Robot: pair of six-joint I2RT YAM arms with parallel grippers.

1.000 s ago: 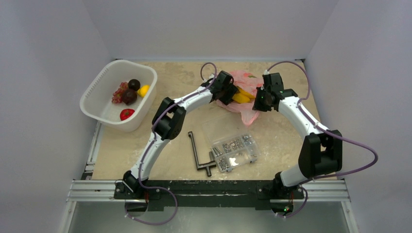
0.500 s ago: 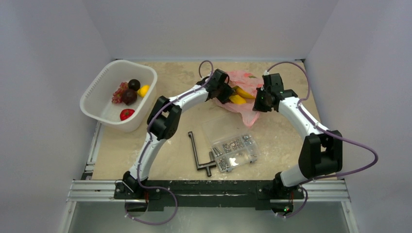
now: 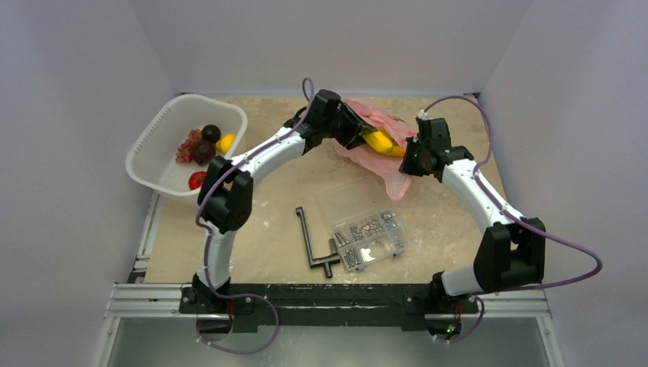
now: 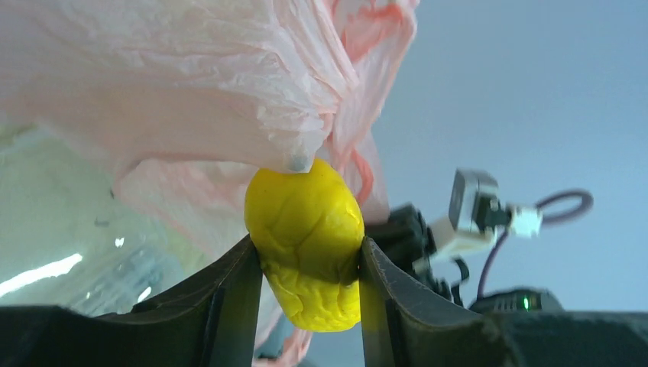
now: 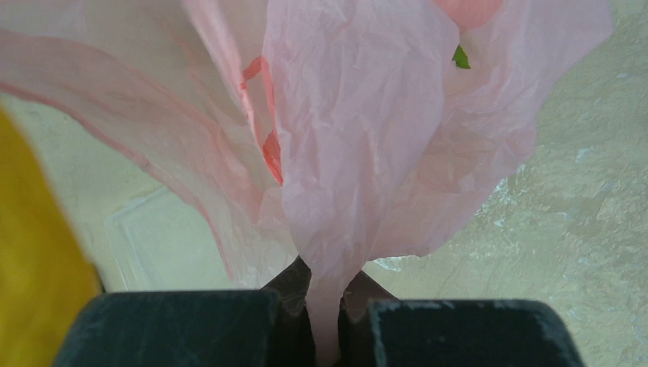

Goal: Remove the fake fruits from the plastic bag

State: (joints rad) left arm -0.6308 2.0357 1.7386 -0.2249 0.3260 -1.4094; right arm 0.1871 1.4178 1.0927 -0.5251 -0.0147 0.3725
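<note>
Change, left arm: it has pulled back toward the far wall since a second ago, its elbow swung out to the left.
Change, bag: the plastic bag [image 3: 390, 180] is drawn up and stretched more than before, its low tail hanging toward the table.
Left tool [image 4: 309, 260]: part-closed, both fingers pressed on the sides of the yellow banana [image 4: 309, 245].
Banana: raised off the table, one end still under a fold of pink film at the bag's mouth.
Right tool [image 5: 325, 294]: fully closed, pinching a gathered strip of the bag; holds about where it was.
Other fruits [image 3: 202, 145]: in the white basket [image 3: 145, 157] at far left; red, dark and yellow pieces.
Table [image 3: 286, 183]: mottled beige. A clear compartment box [image 3: 370, 237] of small metal parts sits near the middle front, a black T-handle [image 3: 313, 241] just left of it.
Room: plain pale grey walls [image 3: 328, 38] on three sides.
</note>
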